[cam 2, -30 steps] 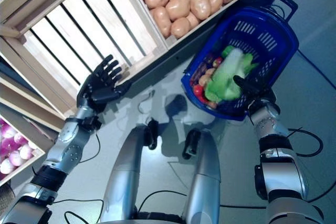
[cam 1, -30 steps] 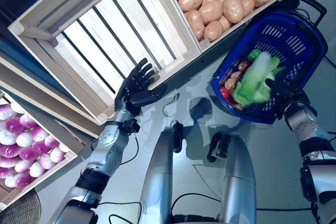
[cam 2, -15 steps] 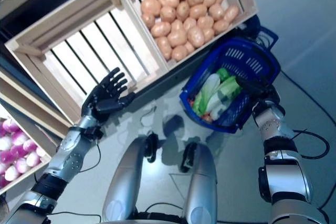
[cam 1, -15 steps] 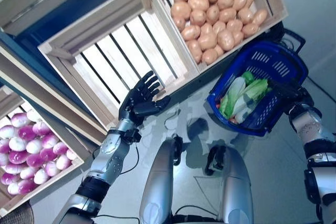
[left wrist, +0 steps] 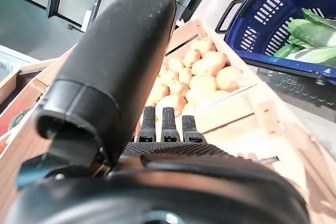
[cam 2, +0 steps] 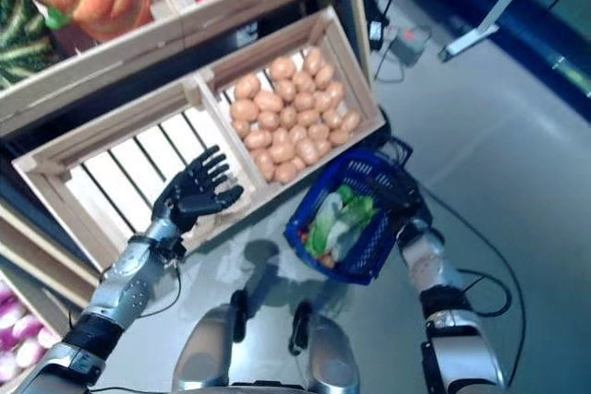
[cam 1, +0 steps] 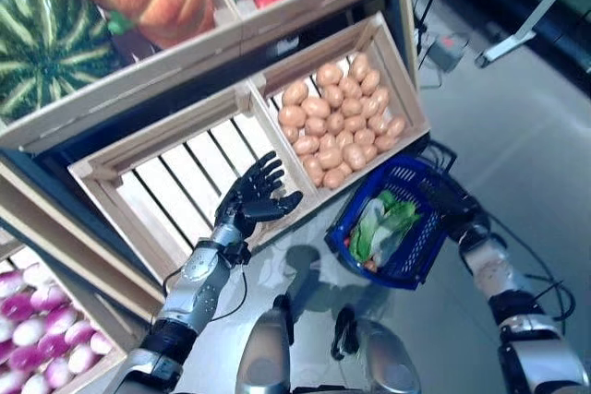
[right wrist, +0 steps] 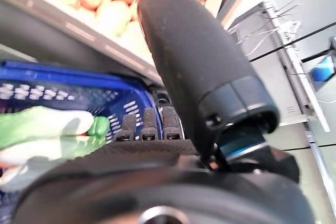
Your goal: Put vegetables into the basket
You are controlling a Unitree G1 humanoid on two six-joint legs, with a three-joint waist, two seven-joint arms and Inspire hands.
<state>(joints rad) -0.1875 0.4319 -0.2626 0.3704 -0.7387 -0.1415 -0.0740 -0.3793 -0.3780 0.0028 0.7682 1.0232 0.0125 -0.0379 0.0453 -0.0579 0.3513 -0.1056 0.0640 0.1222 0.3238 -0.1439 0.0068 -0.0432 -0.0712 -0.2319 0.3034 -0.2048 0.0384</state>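
The blue plastic basket (cam 1: 420, 251) stands on the floor below the potato crate. Two green and white leafy cabbages lie in it over small red and brown vegetables (cam 2: 321, 259). My right hand (cam 1: 452, 205) is at the basket's right rim with straight fingers, empty; its fingers (right wrist: 144, 124) reach over the basket in the right wrist view. My left hand (cam 1: 256, 199) is open and empty, spread over the front edge of the slatted crate (cam 1: 171, 186). Its fingers (left wrist: 168, 124) point toward the potatoes (left wrist: 202, 77) in the left wrist view.
A wooden stand holds a potato crate (cam 1: 399, 71) beside the slatted crate, with a shelf of large produce above (cam 1: 111, 89). A crate (cam 1: 102, 366) of purple-white bulbs sits at lower left. Grey floor (cam 1: 517, 136) spreads to the right.
The camera has risen and pulled back, so the upper shelf now shows. The cabbages have settled into the basket. My right hand stays at the rim; my left hand stays open by the crate.
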